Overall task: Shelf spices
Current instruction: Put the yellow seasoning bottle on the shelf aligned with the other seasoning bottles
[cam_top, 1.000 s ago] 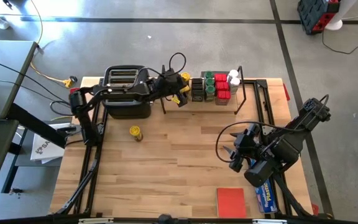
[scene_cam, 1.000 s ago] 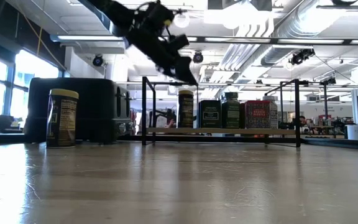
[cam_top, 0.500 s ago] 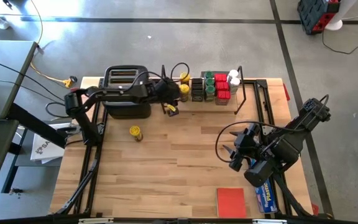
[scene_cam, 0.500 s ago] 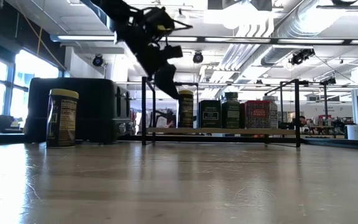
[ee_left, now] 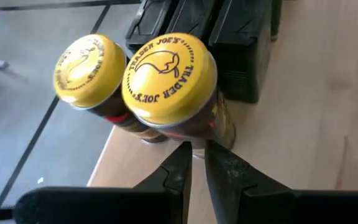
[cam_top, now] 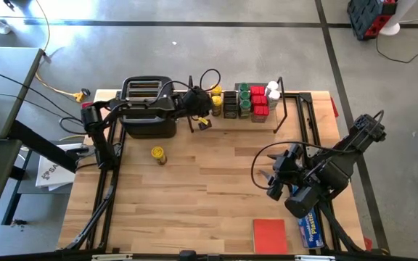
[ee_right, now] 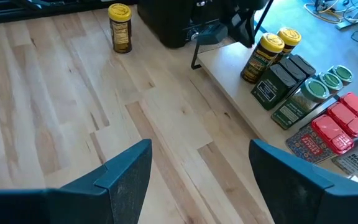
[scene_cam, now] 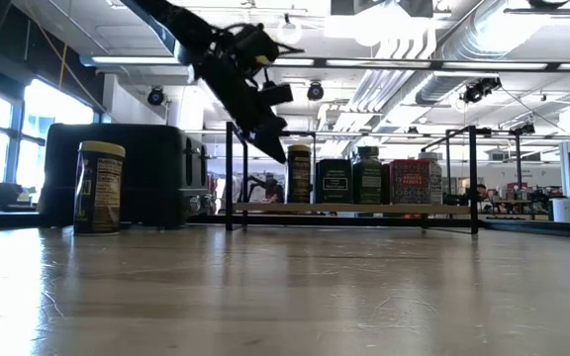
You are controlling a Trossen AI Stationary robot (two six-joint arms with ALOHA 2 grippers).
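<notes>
Two yellow-lidded spice jars [ee_left: 169, 78] [ee_left: 89, 68] stand upright at the left end of the shelf [cam_top: 231, 122], beside black tins [cam_top: 230, 104], green-lidded jars [cam_top: 244, 98], red tins [cam_top: 260, 101] and white-lidded jars [cam_top: 273, 90]. My left gripper [ee_left: 194, 162] hovers shut just in front of the nearer yellow-lidded jar, slanting down and holding nothing; it also shows in the high view [cam_top: 204, 123]. Another yellow-lidded jar [cam_top: 157, 154] stands alone on the table in front of the toaster. My right gripper [ee_right: 201, 155] waits open over the table's right half.
A black toaster [cam_top: 147, 107] stands left of the shelf at the far edge. A flat red square [cam_top: 270, 235] and a blue box [cam_top: 309, 230] lie at the near right. Bare wood lies between the lone jar and my right arm.
My left gripper has drawn back from the nearer yellow-lidded jar on the shelf, toward the table's near edge and slightly left, and its fingers have come together. The jar stays upright on the shelf.
</notes>
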